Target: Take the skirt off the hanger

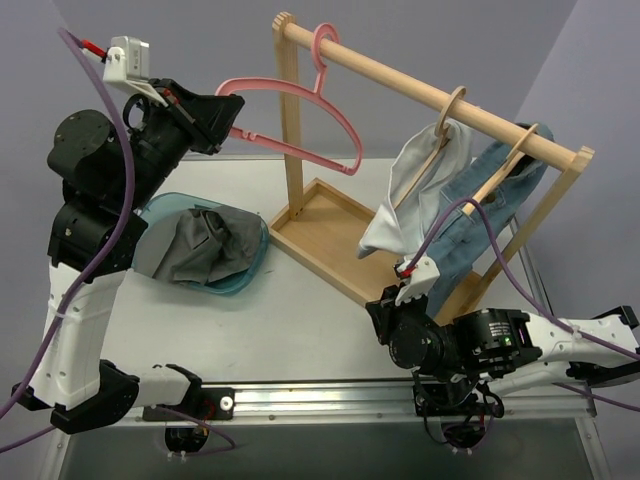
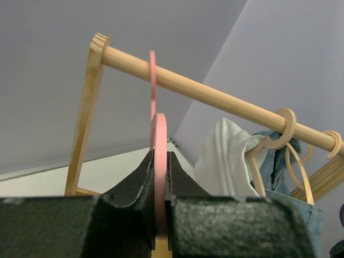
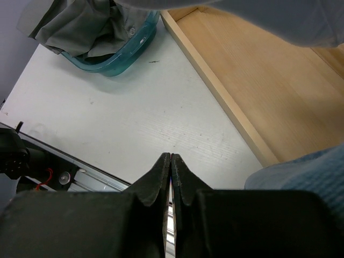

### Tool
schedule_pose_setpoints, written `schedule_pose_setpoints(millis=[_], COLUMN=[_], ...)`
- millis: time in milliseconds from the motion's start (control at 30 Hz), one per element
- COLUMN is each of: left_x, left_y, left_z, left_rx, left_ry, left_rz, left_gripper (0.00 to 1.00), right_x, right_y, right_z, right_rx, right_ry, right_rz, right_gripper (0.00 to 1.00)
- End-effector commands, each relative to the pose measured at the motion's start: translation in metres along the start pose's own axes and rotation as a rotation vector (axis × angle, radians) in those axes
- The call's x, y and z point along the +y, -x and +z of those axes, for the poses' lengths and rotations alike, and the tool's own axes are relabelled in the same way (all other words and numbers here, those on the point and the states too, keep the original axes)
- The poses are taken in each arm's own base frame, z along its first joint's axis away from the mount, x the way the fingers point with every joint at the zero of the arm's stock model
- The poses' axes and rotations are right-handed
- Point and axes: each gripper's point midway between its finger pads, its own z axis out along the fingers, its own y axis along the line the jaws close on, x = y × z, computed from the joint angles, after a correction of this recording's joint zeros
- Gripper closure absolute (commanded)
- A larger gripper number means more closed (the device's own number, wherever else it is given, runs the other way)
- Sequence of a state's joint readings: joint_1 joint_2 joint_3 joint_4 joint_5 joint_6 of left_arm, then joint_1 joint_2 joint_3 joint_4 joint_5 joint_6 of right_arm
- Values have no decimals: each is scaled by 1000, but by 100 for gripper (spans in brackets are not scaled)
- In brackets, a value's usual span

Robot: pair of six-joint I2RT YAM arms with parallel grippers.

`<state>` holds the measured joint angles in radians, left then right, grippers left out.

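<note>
A pink hanger (image 1: 300,100) hangs bare from the wooden rail (image 1: 400,80), its hook over the rail's left end. My left gripper (image 1: 232,115) is shut on the hanger's left arm; the left wrist view shows the pink hanger (image 2: 158,161) edge-on, pinched between the jaws. A grey skirt (image 1: 205,245) lies crumpled in the blue bin (image 1: 255,268) on the table at the left. My right gripper (image 1: 385,310) is shut and empty, well above the table in front of the rack; in the right wrist view the right gripper (image 3: 171,158) points at bare table.
The wooden rack (image 1: 330,235) stands mid-table with a tray base. A white garment (image 1: 420,190) and a denim garment (image 1: 490,210) hang on wooden hangers at the rail's right end. The bin and skirt also show in the right wrist view (image 3: 97,27).
</note>
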<state>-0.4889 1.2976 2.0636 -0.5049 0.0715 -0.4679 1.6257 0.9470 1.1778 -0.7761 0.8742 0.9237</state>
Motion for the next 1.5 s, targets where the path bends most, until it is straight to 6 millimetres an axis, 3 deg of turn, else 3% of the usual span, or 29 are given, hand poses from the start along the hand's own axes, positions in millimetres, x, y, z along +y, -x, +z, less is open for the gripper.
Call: schedule_pose_setpoints(millis=[0, 200, 300, 333, 367, 433, 500, 633, 767, 833, 900, 933, 1033, 1100, 1133, 1200, 1233, 1300, 1467], left_x=[-8, 3, 9, 15, 16, 21, 30, 58, 66, 54, 37, 17, -17, -31, -53, -61, -79, -85, -106], left_y=[12, -12, -23, -32, -37, -47, -47, -42, -20, -19, -26, -36, -64, -85, -90, -110, -112, -128, -142], left_z=[-1, -8, -19, -20, -23, -30, -40, -56, -75, -75, -61, -56, -38, -27, -29, -18, -20, -11, -5], left_rx=[-39, 23, 66, 89, 102, 121, 113, 99, 32, 37, 79, 134, 254, 312, 330, 373, 379, 411, 428], left_ry=[-35, -8, 22, 38, 42, 56, 109, 270, 346, 280, 185, 72, -101, -144, -206, -204, -250, -238, -262], left_rz=[11, 6, -3, -8, -9, -9, -8, 47, 75, 76, 65, 45, -8, -3, 2, 34, 44, 51, 70], left_gripper=[98, 98, 60, 25, 14, 2, 6, 6, 6, 6, 6, 6, 3, 2, 2, 2, 2, 2, 2], right_x=[-8, -5, -3, -3, -2, -1, 1, 3, 0, -2, -3, -3, -2, -2, -2, -3, -4, -4, -6], right_y=[2, 0, 0, 0, -1, 0, -1, -1, -3, -2, -2, -2, -1, -2, -3, -5, -5, -5, -6], right_z=[0, 1, 2, 3, 4, 4, 5, 6, 8, 9, 10, 10, 10, 10, 10, 10, 10, 10, 9], right_rx=[-18, -15, -12, -12, -13, -14, -14, -13, -15, -23, -28, -30, -35, -35, -34, -29, -29, -25, -19], right_ry=[-32, -31, -31, -35, -36, -37, -37, -40, -73, -98, -107, -106, -98, -92, -92, -93, -94, -94, -95], right_rz=[-11, -14, -19, -21, -23, -20, -17, -5, -12, -23, -14, -10, 8, 15, 17, 22, 22, 24, 35], right_gripper=[100, 100, 100, 100, 99, 96, 88, 61, 50, 46, 45, 44, 43, 43, 43, 43, 43, 42, 42])
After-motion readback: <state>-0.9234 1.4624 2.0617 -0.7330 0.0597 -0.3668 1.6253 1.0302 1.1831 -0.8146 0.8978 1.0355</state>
